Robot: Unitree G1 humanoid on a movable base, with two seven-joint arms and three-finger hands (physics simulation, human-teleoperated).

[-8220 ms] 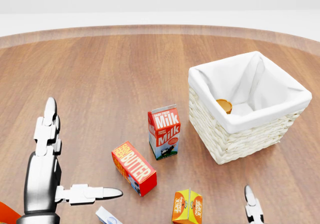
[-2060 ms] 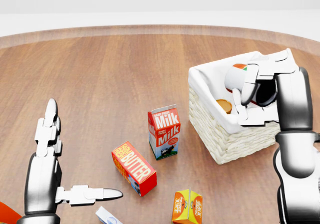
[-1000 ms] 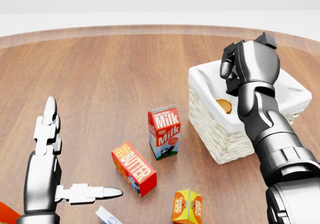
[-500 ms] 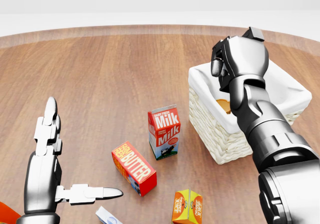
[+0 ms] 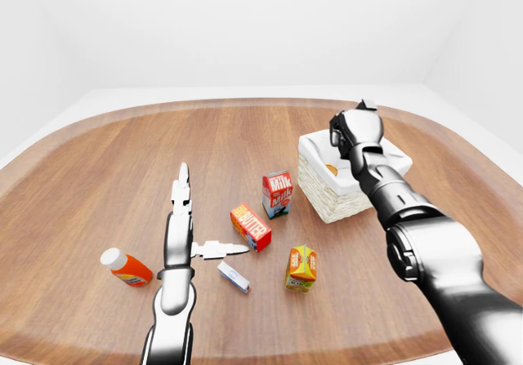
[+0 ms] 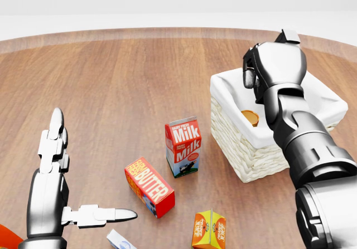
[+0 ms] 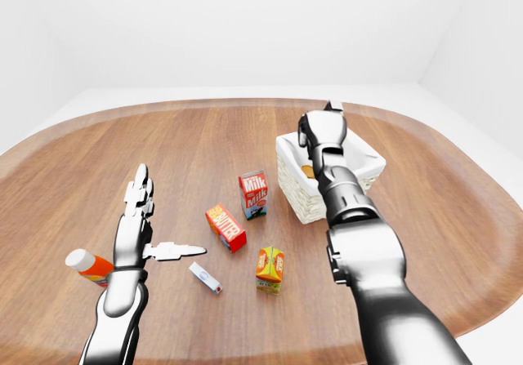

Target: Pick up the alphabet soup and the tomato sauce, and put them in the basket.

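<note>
The wicker basket (image 6: 245, 161) with a white cloth lining stands at the right of the head view. Inside it, against the left wall, lies a can (image 6: 250, 117) showing a round brown-orange end. My right hand (image 6: 252, 73) hangs over the basket's left half with its back toward the camera and its fingers curled. Whatever lies in its palm is hidden, and my right forearm covers much of the basket's inside. My left hand (image 6: 72, 188) is held open at the lower left, fingers up and thumb out to the right, touching nothing.
A milk carton (image 6: 183, 146) stands left of the basket, with a red butter box (image 6: 149, 186) below-left of it. An orange juice carton (image 6: 209, 229) and a small white box (image 6: 120, 240) sit at the bottom edge. An orange bottle (image 5: 127, 269) lies by my left arm.
My right hand rose into view holding a white can over the basket, then turned its back to the camera, hiding the can. In the last half second it shifted slightly right. The left hand stayed still.
</note>
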